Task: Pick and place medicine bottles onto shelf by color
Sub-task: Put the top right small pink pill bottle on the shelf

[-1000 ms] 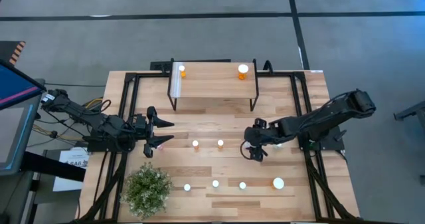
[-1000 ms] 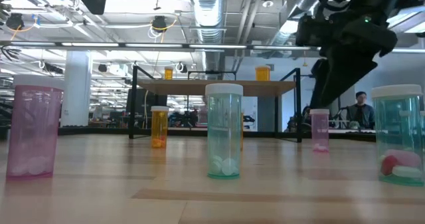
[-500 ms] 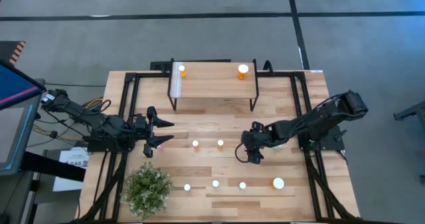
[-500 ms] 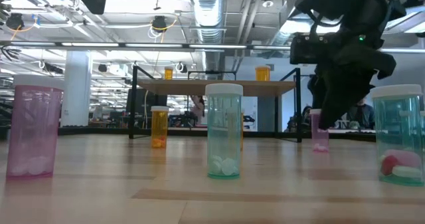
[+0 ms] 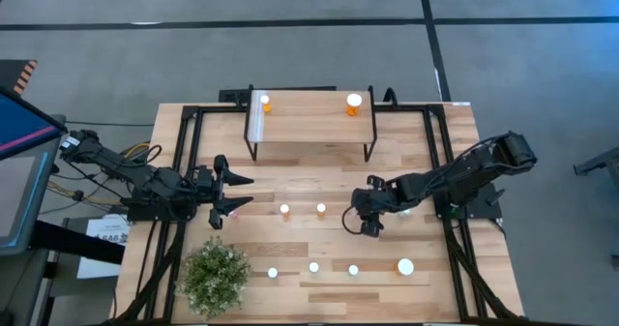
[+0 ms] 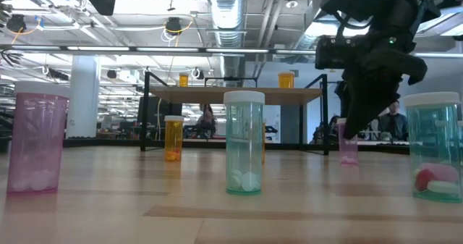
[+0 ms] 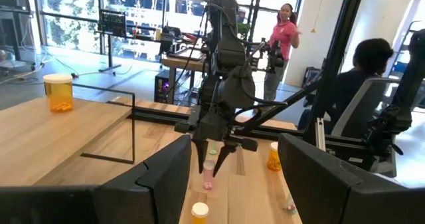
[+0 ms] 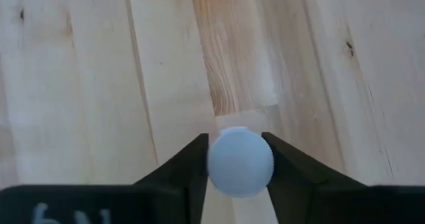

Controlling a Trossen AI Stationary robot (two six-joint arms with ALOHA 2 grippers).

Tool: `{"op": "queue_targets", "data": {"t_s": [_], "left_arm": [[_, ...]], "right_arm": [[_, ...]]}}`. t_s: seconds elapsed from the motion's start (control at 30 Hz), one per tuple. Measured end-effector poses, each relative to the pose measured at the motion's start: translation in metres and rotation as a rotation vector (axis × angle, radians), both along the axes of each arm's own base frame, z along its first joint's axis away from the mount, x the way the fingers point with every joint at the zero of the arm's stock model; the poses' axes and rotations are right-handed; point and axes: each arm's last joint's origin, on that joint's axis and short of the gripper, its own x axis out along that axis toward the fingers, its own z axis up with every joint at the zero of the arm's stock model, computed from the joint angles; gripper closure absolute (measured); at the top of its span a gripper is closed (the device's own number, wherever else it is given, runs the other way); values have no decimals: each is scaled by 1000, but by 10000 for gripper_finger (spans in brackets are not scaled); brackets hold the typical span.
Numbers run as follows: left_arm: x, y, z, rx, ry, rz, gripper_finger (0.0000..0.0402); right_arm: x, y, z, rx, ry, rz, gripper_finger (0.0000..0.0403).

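Observation:
My right gripper (image 5: 366,222) is right of the table's middle, shut on a small pink medicine bottle (image 6: 348,146) with a white cap. That bottle stands on the table. The shelf (image 5: 311,123) stands at the far side and bears two orange bottles (image 5: 265,103) (image 5: 354,103). Two more orange bottles (image 5: 284,209) (image 5: 321,208) stand mid-table. My left gripper (image 5: 237,192) waits open at the table's left, its fingers pointing toward the middle. My right gripper pinches the pink bottle's white cap (image 8: 239,162) between its two fingers, one on each side of the round rim. The fingers come from above, pointing down. The bottle is upright, its base on the table.
A green bushy plant (image 5: 214,276) sits at the near left. Several white-capped bottles (image 5: 313,266) stand in a row along the near edge, among them a pink one (image 6: 36,142) and two teal ones (image 6: 244,142). People show in the room beyond.
My right gripper has come down and a little toward the table's near left, over the pink bottle. Its fingers now stand at the bottle's cap. The bottle has stayed where it was.

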Motion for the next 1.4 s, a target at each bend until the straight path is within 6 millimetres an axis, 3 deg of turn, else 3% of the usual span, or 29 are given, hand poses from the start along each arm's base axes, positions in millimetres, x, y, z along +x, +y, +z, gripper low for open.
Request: {"op": "queue_targets", "data": {"t_s": [0.13, 0.3, 0.6, 0.73, 0.93, 1.17, 1.4], "left_arm": [[0, 0, 0, 0, 0, 0, 187], [0, 0, 0, 0, 0, 0, 187], [0, 0, 0, -6, 0, 0, 187], [0, 0, 0, -7, 0, 0, 187], [0, 0, 0, -8, -2, 0, 187], [0, 0, 1, -3, -12, 0, 187], [0, 0, 1, -4, -14, 1, 187]], "right_arm": [[1, 0, 2, -2, 9, 0, 275], [10, 2, 19, -12, -6, 27, 273], [36, -14, 79, -70, -77, 81, 263], [41, -40, 114, -125, -136, 77, 269], [26, -104, 151, -194, -228, -63, 261], [11, -160, 154, -157, -229, -158, 258], [-1, -181, 151, -150, -192, -215, 257]]}}
